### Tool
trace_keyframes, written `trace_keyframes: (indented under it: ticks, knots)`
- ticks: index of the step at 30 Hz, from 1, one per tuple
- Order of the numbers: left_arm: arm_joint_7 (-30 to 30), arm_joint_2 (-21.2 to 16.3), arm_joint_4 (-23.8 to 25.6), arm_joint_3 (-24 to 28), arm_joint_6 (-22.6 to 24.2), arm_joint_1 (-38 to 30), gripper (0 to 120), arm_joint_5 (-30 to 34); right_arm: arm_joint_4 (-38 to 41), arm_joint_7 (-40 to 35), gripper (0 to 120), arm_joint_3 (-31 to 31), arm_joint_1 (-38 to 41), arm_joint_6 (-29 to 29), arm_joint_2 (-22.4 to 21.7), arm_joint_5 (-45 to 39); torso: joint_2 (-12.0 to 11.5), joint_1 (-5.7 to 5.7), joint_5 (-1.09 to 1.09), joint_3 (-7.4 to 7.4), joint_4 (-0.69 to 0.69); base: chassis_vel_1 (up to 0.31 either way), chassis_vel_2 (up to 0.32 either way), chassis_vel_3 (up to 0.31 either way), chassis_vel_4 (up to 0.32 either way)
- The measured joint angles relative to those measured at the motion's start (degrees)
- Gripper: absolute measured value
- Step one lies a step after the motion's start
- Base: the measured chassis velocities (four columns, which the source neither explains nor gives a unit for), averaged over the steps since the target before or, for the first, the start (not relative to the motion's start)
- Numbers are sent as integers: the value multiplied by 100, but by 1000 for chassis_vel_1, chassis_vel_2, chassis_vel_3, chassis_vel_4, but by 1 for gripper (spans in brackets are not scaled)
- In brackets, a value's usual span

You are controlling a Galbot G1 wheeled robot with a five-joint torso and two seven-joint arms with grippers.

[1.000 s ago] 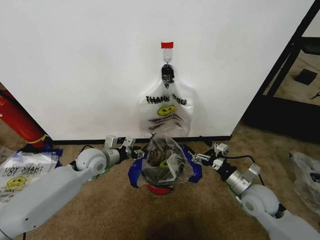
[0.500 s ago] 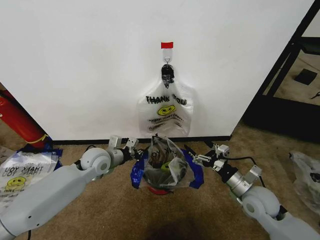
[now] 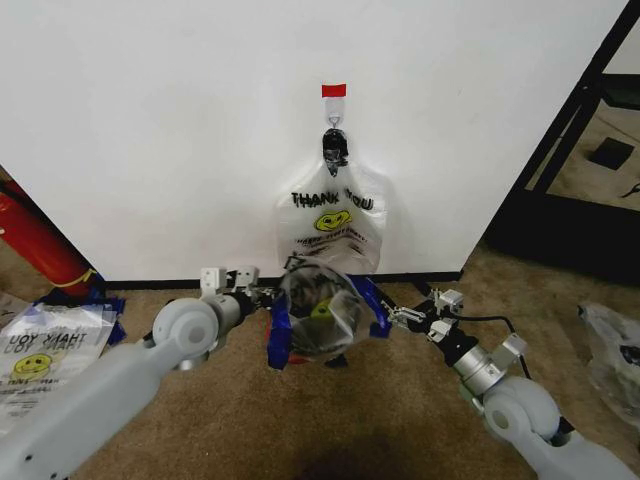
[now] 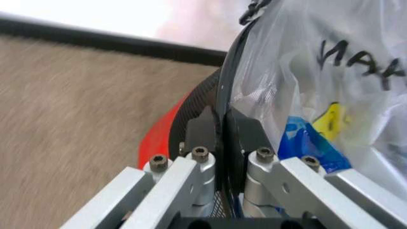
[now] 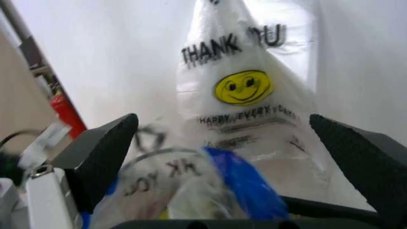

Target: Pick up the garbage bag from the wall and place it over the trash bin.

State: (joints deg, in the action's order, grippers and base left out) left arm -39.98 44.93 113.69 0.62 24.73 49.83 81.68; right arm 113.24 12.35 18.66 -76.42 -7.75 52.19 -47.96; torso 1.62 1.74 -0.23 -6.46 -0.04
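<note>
Black wire mesh is pinched at the rim by the left gripper (image 4: 219, 131), its jaws closed on the trash bin (image 4: 203, 102), which already wears a clear printed liner over blue plastic and looks tipped toward the camera. Opposite, the right gripper (image 3: 403, 318) stands spread just beside the bin. Behind them, the garbage bag (image 3: 332, 226) hangs untouched from its hook on the wall (image 3: 150, 120). The left gripper is lifting and tipping the bin; next, it must set the bin down.
</note>
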Motion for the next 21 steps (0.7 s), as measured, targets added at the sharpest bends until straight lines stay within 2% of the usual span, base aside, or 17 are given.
trace_keyframes:
  ticks: [2,4,9,10,17,18,21]
  knots:
    - [-74,22,29,-44,-24,60,1,10,8,-27,100,3,-6,8,15,0,0,0,0,0,0,0,0,0,0]
    - [-593,191,337,-452,-312,606,1,99,39,-184,100,24,-47,55,105,17,0,0,0,0,0,0,0,0,0]
    - [-1064,410,642,-828,-762,1038,1,100,92,-379,100,86,-129,152,205,102,0,0,1,0,0,0,0,0,0]
    - [-1064,410,642,-828,-762,1038,1,100,92,-379,100,86,-129,152,205,102,0,0,1,0,0,0,0,0,0]
    - [-1578,1110,695,-944,-1488,1233,1,-108,201,-657,100,179,-275,268,260,280,0,0,1,0,-1,0,0,0,0]
    - [-1578,1110,695,-944,-1488,1233,1,-108,201,-657,100,179,-275,268,260,280,0,0,1,0,-1,0,0,0,0]
    - [-1656,1441,744,-961,-1763,1416,1,-219,245,-769,100,186,-311,319,275,339,0,0,1,-1,-2,0,0,0,0]
